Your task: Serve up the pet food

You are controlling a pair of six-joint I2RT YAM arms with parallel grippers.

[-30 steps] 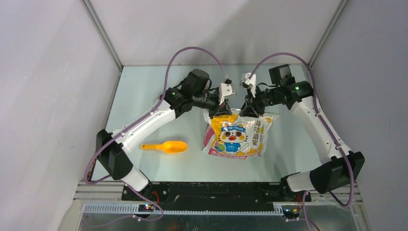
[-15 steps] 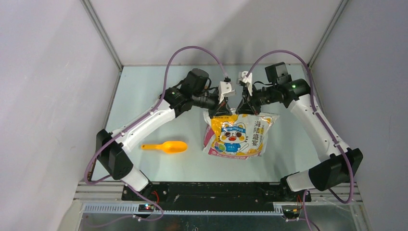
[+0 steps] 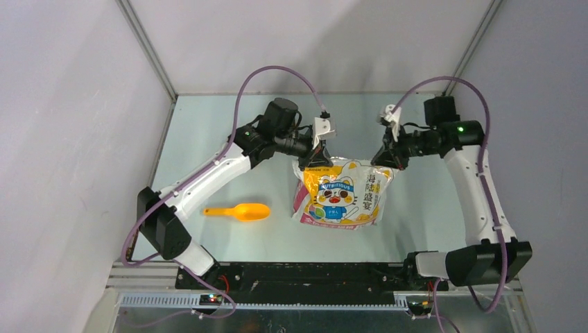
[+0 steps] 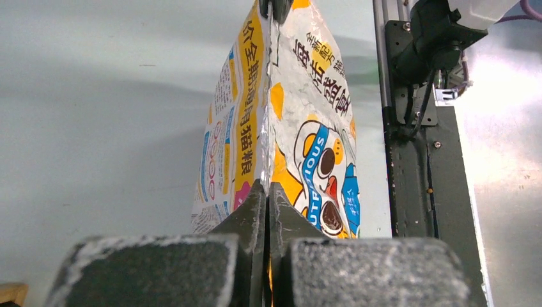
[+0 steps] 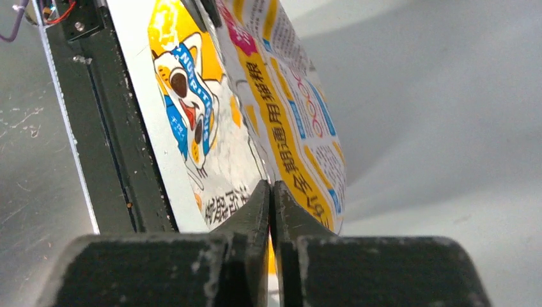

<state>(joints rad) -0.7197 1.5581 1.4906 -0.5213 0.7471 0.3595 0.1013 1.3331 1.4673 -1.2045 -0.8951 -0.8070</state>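
1. Top view: the printed cat bag (image 3: 343, 195) stands on the table (image 3: 208, 139), its top edge away from the arm bases. The left gripper (image 3: 319, 161) sits at the bag's top left corner and the right gripper (image 3: 383, 161) at its top right corner. An orange scoop (image 3: 243, 211) lies well apart to the bag's left, untouched.
2. Left wrist view: the left gripper (image 4: 266, 192) has its fingers pressed together on the bag's (image 4: 307, 128) top seam, so it is clamped on the bag.
3. Right wrist view: the right gripper (image 5: 271, 192) likewise pinches the bag's (image 5: 281, 115) edge between closed fingers.
4. Pet food: no kibble shows in any view. It is presumably inside the bag, whose top looks flat and closed.
5. Progress: late. Both corners are gripped, apparently to press the top shut. Only closing the bag and letting go remain, and no dish shows.
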